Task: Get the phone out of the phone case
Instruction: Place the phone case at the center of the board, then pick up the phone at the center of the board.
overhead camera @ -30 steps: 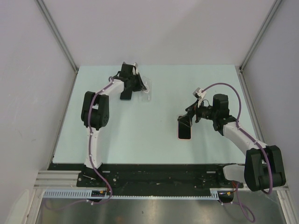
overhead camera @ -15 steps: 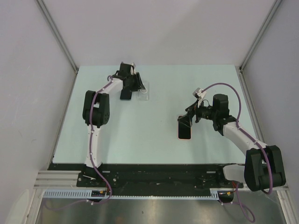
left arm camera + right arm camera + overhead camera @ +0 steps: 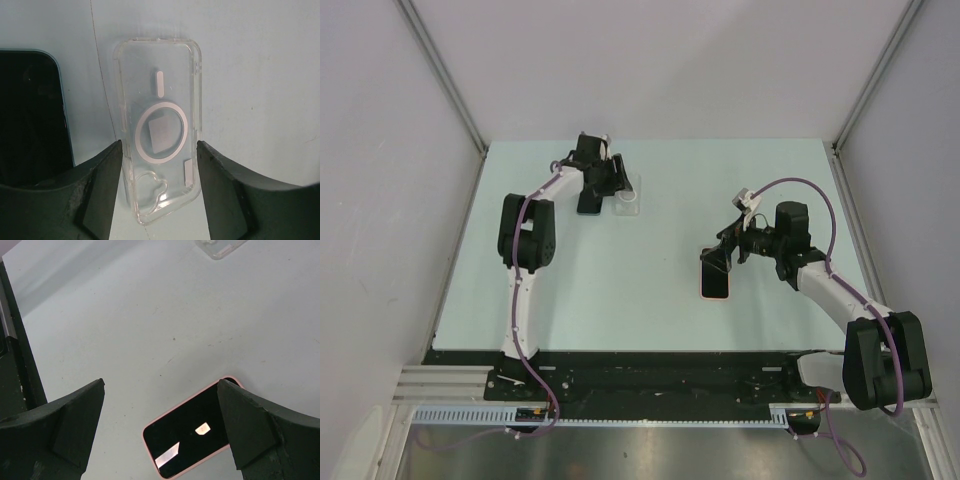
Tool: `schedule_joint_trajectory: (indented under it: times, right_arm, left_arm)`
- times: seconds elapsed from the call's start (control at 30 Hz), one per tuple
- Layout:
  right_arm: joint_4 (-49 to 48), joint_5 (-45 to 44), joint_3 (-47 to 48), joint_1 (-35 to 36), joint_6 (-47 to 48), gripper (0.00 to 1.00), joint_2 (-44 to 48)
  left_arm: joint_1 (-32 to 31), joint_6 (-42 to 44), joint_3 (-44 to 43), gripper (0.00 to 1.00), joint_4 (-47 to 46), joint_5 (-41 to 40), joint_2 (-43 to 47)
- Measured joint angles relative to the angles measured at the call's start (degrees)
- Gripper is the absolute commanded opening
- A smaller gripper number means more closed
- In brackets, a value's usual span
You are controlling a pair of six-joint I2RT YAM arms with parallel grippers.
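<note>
**Empty clear case lies between the open left fingers, dark phone beside it**

Top view: the left arm reaches to the far left part of the pale green table (image 3: pixel 610 300). The left gripper (image 3: pixel 617 186) hangs over the clear case (image 3: pixel 629 202), which lies on the table. A dark phone (image 3: pixel 588 204) lies just beside the case. The right gripper (image 3: pixel 722 258) is well apart from them on the right half of the table. It sits above the far end of a pink-edged phone (image 3: pixel 716 284) that lies screen up.

Left wrist view: the left gripper (image 3: pixel 159 147) is spread wide, with one finger on either long side of the clear case (image 3: pixel 160 100). Whether the fingers touch its edges cannot be told. The case is empty, and its white ring shows plainly against the table. The dark phone (image 3: pixel 30 115) has a thin blue edge. It lies out of the case and alongside it, with a narrow strip of table between them.

Right wrist view: the right gripper (image 3: pixel 160 385) has its jaws wide apart and holds nothing. The pink-edged phone (image 3: pixel 192 442) lies on the table below, nearer the right-hand finger. A corner of the clear case (image 3: pixel 220 247) shows at the top edge.
</note>
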State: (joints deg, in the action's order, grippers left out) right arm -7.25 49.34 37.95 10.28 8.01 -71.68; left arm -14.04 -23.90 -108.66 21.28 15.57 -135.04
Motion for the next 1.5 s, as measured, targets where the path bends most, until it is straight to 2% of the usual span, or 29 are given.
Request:
schedule_joint_trajectory:
  times: [0.07, 0.2, 0.47, 0.5, 0.67, 0.8, 1.03, 1.17, 1.27, 1.37, 1.5]
  right_arm:
    - [0.07, 0.00, 0.00, 0.00, 0.15, 1.00, 0.00]
    - [0.07, -0.07, 0.00, 0.04, 0.20, 1.00, 0.00]
    - [0.04, -1.57, 0.00, 0.04, 0.17, 1.00, 0.00]
    - [0.02, -2.05, 0.00, 0.04, 0.15, 1.00, 0.00]
    - [-0.87, -7.67, 0.00, 0.09, -0.07, 1.00, -0.09]
    - [-2.51, -14.25, 0.00, -0.50, -1.64, 1.00, -1.46]
    - [-2.91, -25.00, 0.00, -1.79, -5.55, 1.00, -5.11]
    - [-2.03, -29.53, 0.02, -1.07, -7.82, 1.00, -7.80]
    - [0.98, -33.20, 0.92, 2.03, -8.50, 1.00, -9.14]
    - [5.68, -35.87, 4.42, 5.03, -9.27, 1.00, -10.97]
    - [11.63, -37.86, 9.09, 6.23, -10.91, 1.00, -13.84]
  left_arm:
    - [0.00, 0.00, 0.00, 0.67, 0.11, 0.00, 0.00]
    - [0.00, 0.07, 0.00, 0.77, 0.33, 0.07, 0.02]
    - [0.04, 0.00, 0.52, 0.82, 0.55, 0.13, 0.96]
    - [0.04, 0.00, 0.76, 0.85, 0.55, 0.33, 1.36]
    - [-0.24, 0.50, 2.01, 0.98, 1.05, 1.42, 4.59]
    - [-0.76, 1.64, 2.12, 1.00, 1.18, 1.60, 8.55]
    - [-2.64, 6.78, 8.00, 1.00, 0.68, -0.04, 21.16]
    - [-3.10, 12.07, 16.79, 1.00, -0.42, -3.08, 30.77]
    - [-3.08, 15.63, 25.07, 1.00, -1.27, -6.54, 38.62]
    - [-3.08, 19.67, 34.40, 1.00, -2.62, -11.19, 47.82]
    - [-3.08, 23.69, 40.46, 1.00, -3.39, -16.22, 56.81]
